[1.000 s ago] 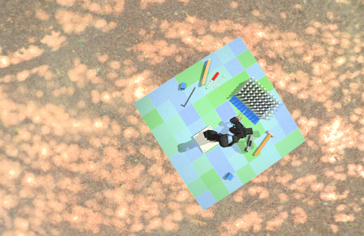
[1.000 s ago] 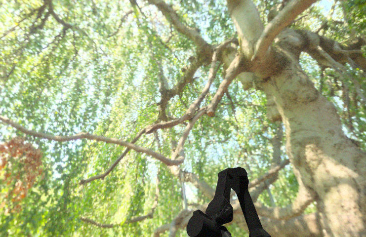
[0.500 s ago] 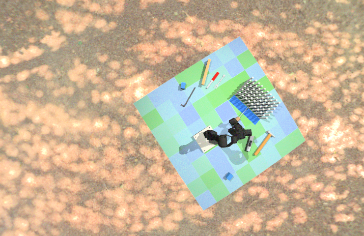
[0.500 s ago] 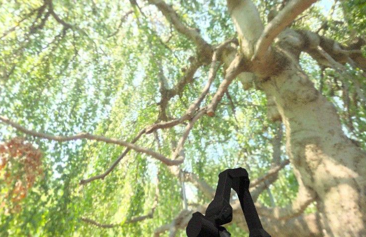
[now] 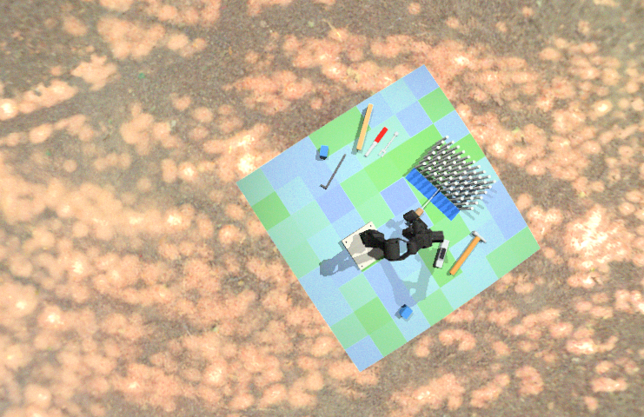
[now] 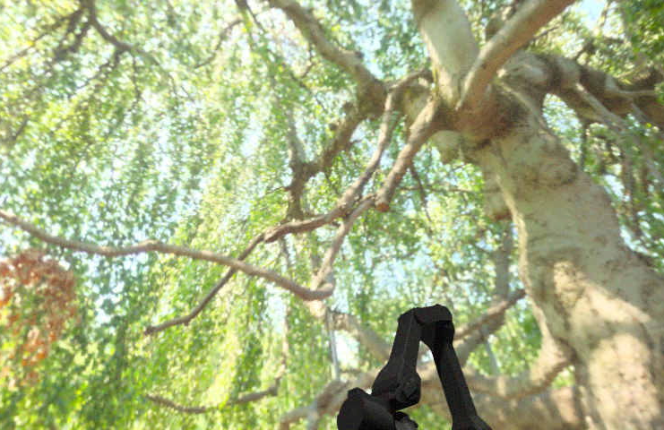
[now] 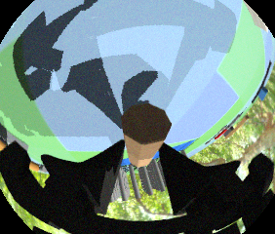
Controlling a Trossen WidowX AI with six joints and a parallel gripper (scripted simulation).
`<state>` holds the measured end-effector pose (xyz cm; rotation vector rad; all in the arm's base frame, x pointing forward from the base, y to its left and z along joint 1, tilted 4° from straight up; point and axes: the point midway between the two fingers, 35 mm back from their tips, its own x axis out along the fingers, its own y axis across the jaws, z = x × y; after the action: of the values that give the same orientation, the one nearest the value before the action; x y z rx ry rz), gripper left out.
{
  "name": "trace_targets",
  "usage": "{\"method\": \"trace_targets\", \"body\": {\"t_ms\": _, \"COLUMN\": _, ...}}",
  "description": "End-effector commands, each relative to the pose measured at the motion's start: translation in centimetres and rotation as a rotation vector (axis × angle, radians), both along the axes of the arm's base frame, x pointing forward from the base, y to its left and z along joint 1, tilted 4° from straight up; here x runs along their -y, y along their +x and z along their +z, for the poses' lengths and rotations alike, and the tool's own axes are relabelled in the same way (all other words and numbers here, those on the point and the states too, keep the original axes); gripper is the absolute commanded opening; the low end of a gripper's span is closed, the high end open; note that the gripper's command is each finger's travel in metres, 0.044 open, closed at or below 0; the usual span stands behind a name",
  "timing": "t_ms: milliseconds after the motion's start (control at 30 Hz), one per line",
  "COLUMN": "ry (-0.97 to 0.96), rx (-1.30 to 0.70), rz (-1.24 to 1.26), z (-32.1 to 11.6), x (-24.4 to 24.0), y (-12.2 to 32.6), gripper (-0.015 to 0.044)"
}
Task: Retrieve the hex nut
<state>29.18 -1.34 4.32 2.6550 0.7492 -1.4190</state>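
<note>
My gripper (image 5: 414, 214) (image 7: 141, 143) is shut on the wooden handle (image 5: 420, 211) (image 7: 146, 128) of a thin metal tool. The tool's shaft (image 5: 429, 200) reaches from the handle over the blue taped strip (image 5: 420, 181) towards the front row of spacers. Its tip ends near the strip's spacer side; whether it touches anything cannot be told. The standing metal spacers (image 5: 457, 173) (image 7: 147, 179) form a dense field behind the strip and look upright. The hex nut cannot be made out in any view. The exterior view shows only the upper arm against trees.
An L-shaped dark rod (image 5: 335, 170), a blue block (image 5: 323, 151), a wooden stick (image 5: 365, 128), a red-handled screwdriver (image 5: 380, 135) and a wrench (image 5: 388, 143) lie beyond the arm. A grey-black tool (image 5: 441, 254) and a hammer (image 5: 464, 257) lie nearer; another blue block (image 5: 405, 312) is further off.
</note>
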Motion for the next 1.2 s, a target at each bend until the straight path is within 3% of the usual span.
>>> {"method": "trace_targets", "body": {"t_ms": 0, "ry": 0.002, "rx": 0.002, "rz": 0.007, "z": 0.0, "x": 0.0, "y": -0.4, "gripper": 0.0}}
{"method": "trace_targets", "body": {"t_ms": 1167, "ry": 0.001, "rx": 0.001, "rz": 0.007, "z": 0.5, "x": 0.8, "y": -2.0, "gripper": 0.0}}
